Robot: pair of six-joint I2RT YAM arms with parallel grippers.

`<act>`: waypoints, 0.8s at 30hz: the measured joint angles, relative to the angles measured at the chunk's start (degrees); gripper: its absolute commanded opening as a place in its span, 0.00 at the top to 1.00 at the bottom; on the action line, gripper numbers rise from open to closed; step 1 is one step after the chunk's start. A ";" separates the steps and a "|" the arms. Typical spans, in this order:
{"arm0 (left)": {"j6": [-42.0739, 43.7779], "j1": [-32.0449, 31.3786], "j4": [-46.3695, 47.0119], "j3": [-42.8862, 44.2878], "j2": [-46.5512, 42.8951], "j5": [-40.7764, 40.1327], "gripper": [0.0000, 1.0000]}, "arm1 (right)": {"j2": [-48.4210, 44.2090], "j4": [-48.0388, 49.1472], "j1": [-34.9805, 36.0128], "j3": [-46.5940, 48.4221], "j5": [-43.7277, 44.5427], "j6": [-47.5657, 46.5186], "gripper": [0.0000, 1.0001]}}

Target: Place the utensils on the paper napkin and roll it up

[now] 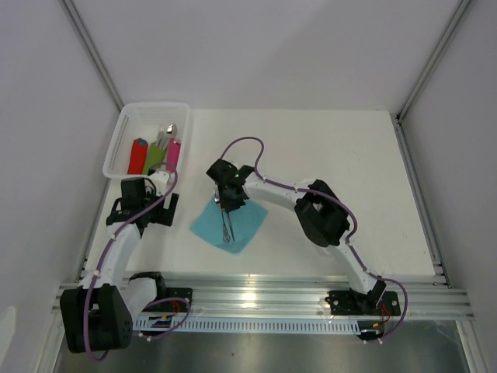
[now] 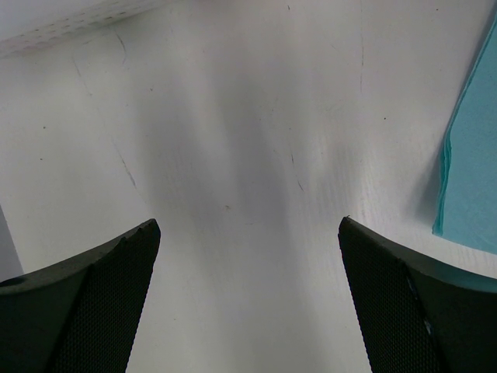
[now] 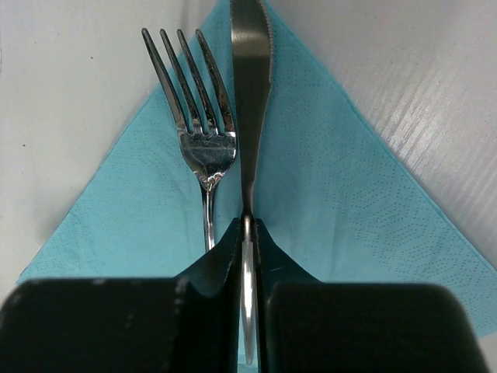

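Task approx. half done: the fork (image 3: 206,148) is lying on the teal paper napkin (image 3: 334,186), mid desk (image 2: 233,116). The right pincer (image 3: 247,233) is gripping the knife (image 3: 250,85), jaws narrow, just beside the fork, over the napkin. The left pincer (image 2: 248,256) is hovering wide & empty. Rolling is not yet starting.

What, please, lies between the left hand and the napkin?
Only bare table, as the left wrist view shows, from the open left hand to the napkin.

Left arm (image 1: 116,249), right arm (image 1: 351,260): white links, black joints, purple cables (image 1: 248,141).
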 measured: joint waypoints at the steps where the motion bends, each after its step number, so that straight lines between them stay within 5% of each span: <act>1: 0.00 0.00 0.00 -0.02 0.02 0.00 0.00 | 0.00 0.04 0.00 0.00 0.00 0.13 1.00; 9: 0.00 0.00 0.24 -0.02 0.02 -0.02 0.01 | 0.00 0.09 0.02 0.00 -0.07 0.57 1.00; 13: 0.00 -0.02 0.24 -0.04 0.02 -0.02 0.00 | 0.00 0.09 0.02 0.00 -0.07 0.57 0.88; 24: 0.00 -0.02 0.24 -0.04 0.02 -0.04 0.00 | -0.02 0.09 0.22 0.00 -0.07 0.35 0.76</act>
